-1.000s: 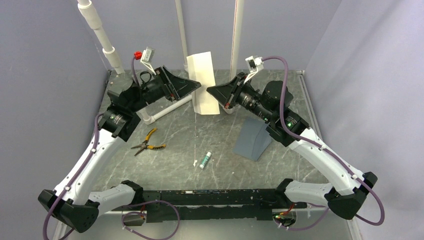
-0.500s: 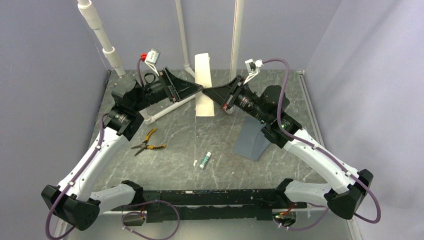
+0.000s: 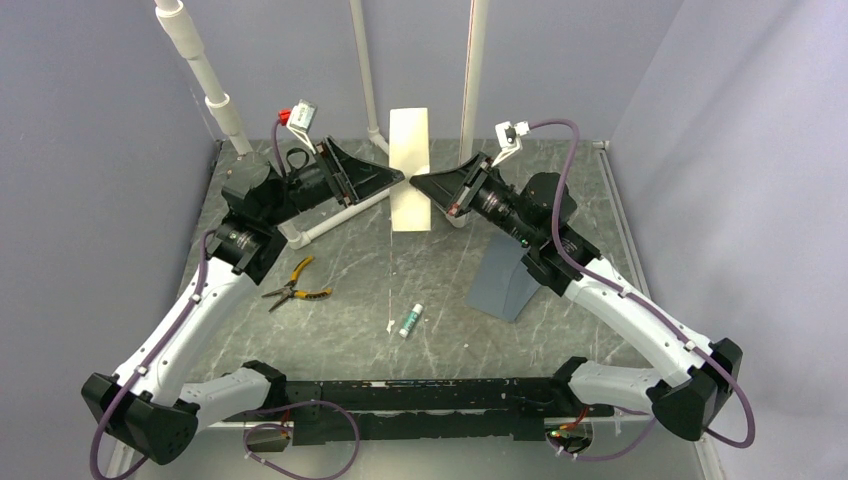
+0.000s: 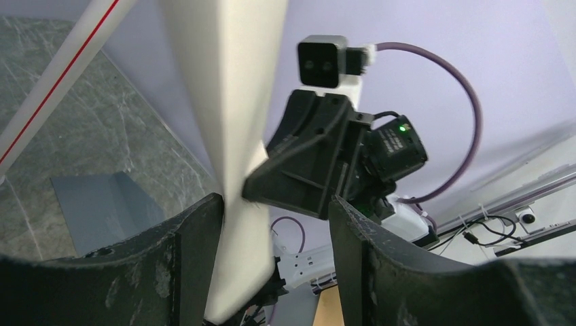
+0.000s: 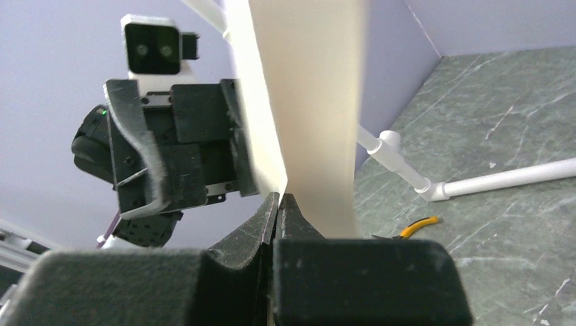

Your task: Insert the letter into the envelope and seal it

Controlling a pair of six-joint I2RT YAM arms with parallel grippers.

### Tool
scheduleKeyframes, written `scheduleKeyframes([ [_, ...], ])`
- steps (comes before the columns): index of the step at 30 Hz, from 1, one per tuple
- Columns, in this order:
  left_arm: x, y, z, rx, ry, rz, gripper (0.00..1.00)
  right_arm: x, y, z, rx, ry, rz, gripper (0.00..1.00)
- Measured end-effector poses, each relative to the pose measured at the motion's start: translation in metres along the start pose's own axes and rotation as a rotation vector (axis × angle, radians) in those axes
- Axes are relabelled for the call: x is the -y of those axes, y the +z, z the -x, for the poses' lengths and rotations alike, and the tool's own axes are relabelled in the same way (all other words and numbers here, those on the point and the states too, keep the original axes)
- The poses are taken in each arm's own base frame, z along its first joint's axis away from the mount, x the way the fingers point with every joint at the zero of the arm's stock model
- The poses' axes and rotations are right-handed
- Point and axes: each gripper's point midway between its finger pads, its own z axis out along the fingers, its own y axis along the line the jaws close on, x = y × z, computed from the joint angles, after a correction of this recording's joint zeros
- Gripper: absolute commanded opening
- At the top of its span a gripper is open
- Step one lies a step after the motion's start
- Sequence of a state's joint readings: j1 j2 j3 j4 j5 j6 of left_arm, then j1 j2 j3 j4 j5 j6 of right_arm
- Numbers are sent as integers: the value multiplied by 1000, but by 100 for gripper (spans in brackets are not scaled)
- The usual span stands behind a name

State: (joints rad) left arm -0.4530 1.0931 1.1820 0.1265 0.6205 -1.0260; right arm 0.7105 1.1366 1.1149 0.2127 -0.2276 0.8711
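The upright letter (image 3: 411,168) and white pipes (image 3: 322,226) crowd the far centre. Open tabletop (image 3: 360,260) lies between pliers (image 3: 295,284) and glue stick (image 3: 411,320); the envelope (image 3: 500,285) occupies the right.

The letter (image 3: 410,170) is up off the table (image 3: 360,270), held on edge between my two grippers. It shows its plain cream side (the only side any camera catches). In the top view it stands as a tall, narrow strip. From my right wrist it looks bent along its length, two cream faces meeting at a crease. My right gripper (image 5: 278,198) is pinched tight on one edge. My left gripper (image 4: 275,204) has its fingers spread, with the sheet lying against one of them. The envelope (image 3: 503,282), slate blue-grey, lies on the table under my right arm (image 3: 600,290), partly hidden by it and apart from the letter.
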Motion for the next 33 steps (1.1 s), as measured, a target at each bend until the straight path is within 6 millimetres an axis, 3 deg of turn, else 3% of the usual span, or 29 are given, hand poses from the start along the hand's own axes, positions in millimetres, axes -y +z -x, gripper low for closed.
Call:
scheduleKeyframes([
  [8, 10, -2, 5, 25, 21, -27, 60, 32, -4, 3, 4, 97, -30, 0],
  [12, 6, -1, 5, 25, 26, -14, 62, 23, -4, 1, -10, 102, 19, 0],
  [19, -21, -2, 3, 37, 37, 100, 74, 6, -7, 5, -3, 75, 97, 0],
  [27, -30, 7, -4, -10, 9, 86, 64, -8, -9, 3, -28, 62, 173, 0],
  [33, -21, 8, -1, -1, 21, 47, 56, -5, -4, -6, -65, 85, 192, 0],
])
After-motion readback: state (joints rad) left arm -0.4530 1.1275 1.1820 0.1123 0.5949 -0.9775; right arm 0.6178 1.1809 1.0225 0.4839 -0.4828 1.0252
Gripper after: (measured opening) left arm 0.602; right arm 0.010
